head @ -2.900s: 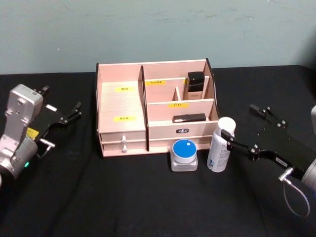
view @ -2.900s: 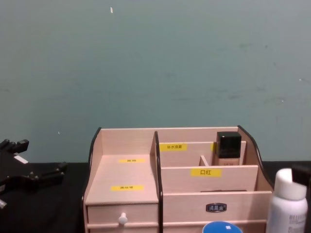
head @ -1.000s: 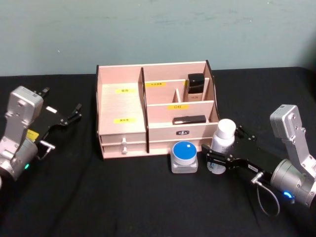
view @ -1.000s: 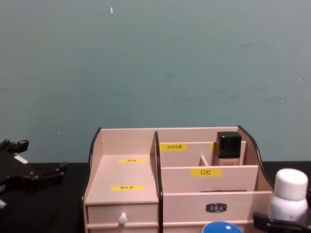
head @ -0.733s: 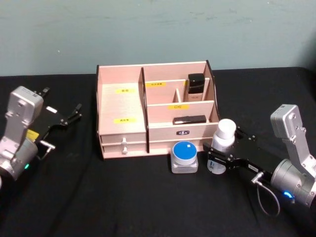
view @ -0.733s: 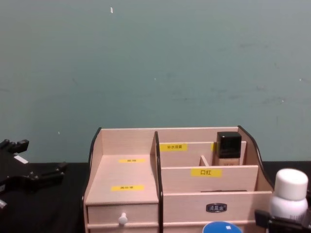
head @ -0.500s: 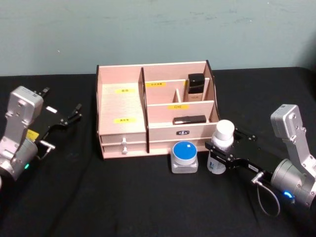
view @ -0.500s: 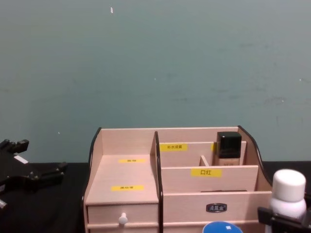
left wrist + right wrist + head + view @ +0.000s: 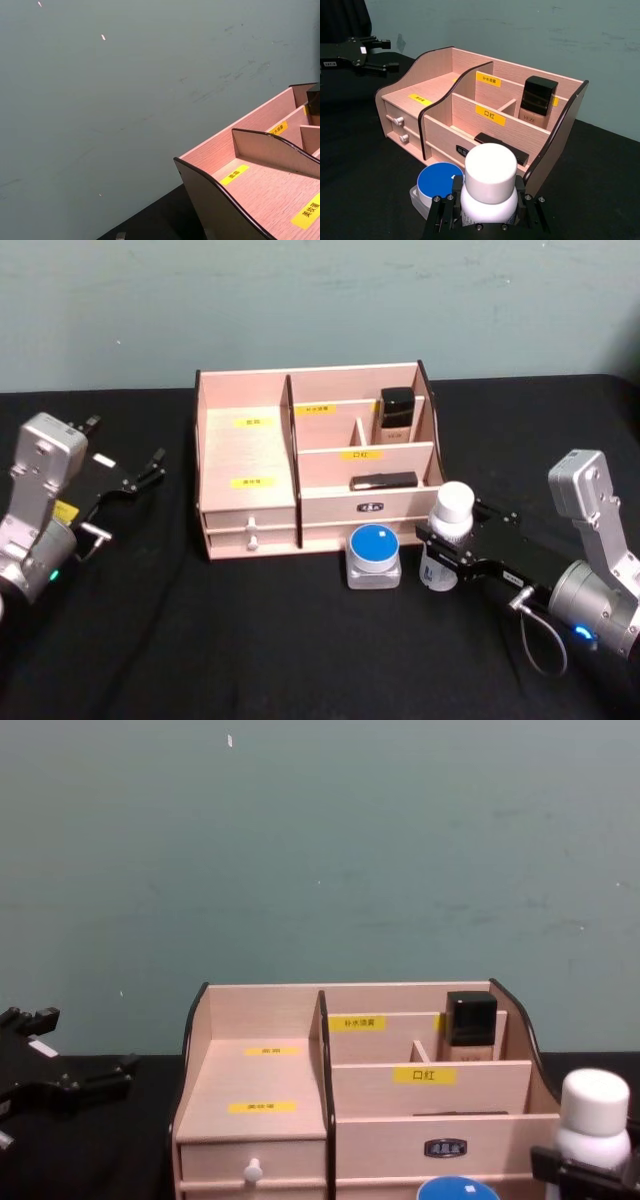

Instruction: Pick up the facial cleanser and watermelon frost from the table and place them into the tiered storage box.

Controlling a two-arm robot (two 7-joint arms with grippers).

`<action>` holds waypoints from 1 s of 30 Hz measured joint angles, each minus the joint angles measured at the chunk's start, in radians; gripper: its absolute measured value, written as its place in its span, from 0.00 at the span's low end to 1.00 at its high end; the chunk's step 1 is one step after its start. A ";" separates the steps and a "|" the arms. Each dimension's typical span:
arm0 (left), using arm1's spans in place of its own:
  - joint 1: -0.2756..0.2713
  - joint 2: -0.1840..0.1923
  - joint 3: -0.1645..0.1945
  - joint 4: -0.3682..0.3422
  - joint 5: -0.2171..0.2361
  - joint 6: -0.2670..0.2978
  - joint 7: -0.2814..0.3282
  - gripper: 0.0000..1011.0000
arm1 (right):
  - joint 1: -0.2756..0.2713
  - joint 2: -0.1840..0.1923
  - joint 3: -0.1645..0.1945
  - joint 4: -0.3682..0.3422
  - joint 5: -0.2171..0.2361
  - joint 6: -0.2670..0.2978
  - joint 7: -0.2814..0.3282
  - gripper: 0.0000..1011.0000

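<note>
The facial cleanser, a white bottle with a rounded white cap, stands on the black table just in front of the tiered storage box's right end. My right gripper is shut on its body below the cap; in the right wrist view the black fingers press both sides of the facial cleanser. The watermelon frost, a squat jar with a blue lid, sits just left of the bottle and apart from it. My left gripper hovers open at the far left, away from the box.
The wooden box holds a beige bottle with a black cap in its back right compartment and a flat black item in a front one. Its left tier is bare. Open black table lies in front.
My right gripper has lowered from beside the cap to the bottle's body and closed its fingers on it. The bottle shifted slightly. The left arm has not moved.
</note>
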 joint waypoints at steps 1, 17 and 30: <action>0.000 0.000 0.000 0.000 0.000 0.000 0.000 1.00 | 0.000 0.000 0.000 0.000 0.000 0.000 0.000 0.59; 0.000 0.000 0.000 0.000 0.000 0.000 0.000 1.00 | -0.028 0.004 0.064 -0.092 -0.012 0.013 0.008 0.59; 0.000 0.000 0.000 0.000 0.000 0.000 0.000 1.00 | 0.072 -0.021 0.052 -0.139 -0.008 0.034 0.043 0.59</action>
